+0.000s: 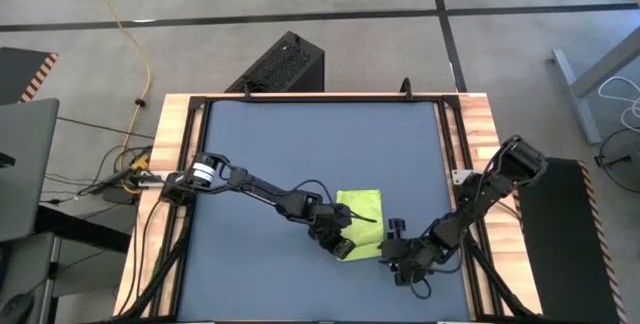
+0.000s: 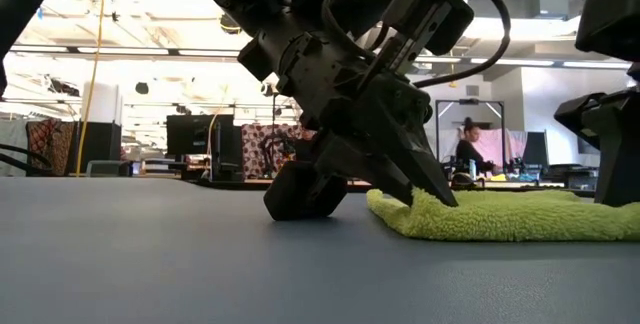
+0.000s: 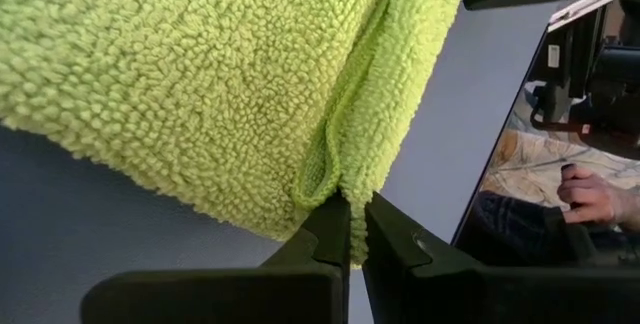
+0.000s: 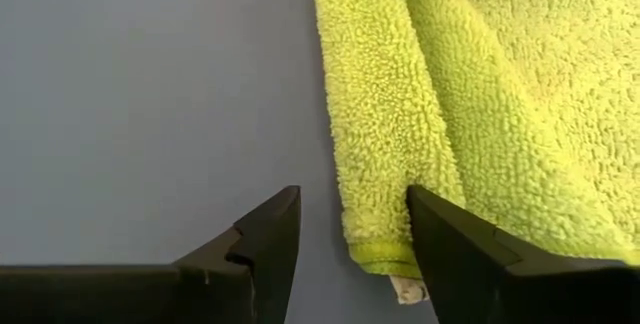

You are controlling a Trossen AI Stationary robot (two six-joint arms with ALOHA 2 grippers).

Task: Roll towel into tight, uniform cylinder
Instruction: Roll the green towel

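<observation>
The lime towel point(image 1: 362, 214) lies flat on the dark blue-grey mat point(image 1: 300, 144), near the table's near edge; it appears folded in layers, with a doubled strip along one side point(image 4: 380, 114). My left gripper point(image 1: 343, 242) is at the towel's near left corner, shut on its edge point(image 3: 357, 209). My right gripper point(image 1: 397, 249) is open just off the towel's near right corner. Its fingers point(image 4: 350, 214) stand low over the mat, one beside the towel's corner point(image 4: 385, 259); I cannot tell whether it touches. My left gripper pinches a raised fold at the towel's edge point(image 3: 335, 179) between its two fingertips, near the towel's near left corner. The fingers point(image 2: 425, 189) slant down from the table's left. The rest of the towel point(image 2: 500, 219) lies on the mat.
The mat covers most of the wooden table top point(image 1: 175, 124), with bare mat to the left and far side of the towel. In the low view my right arm point(image 2: 610, 114) stands at the towel's right end. A person's hand point(image 3: 590, 194) shows beyond the table.
</observation>
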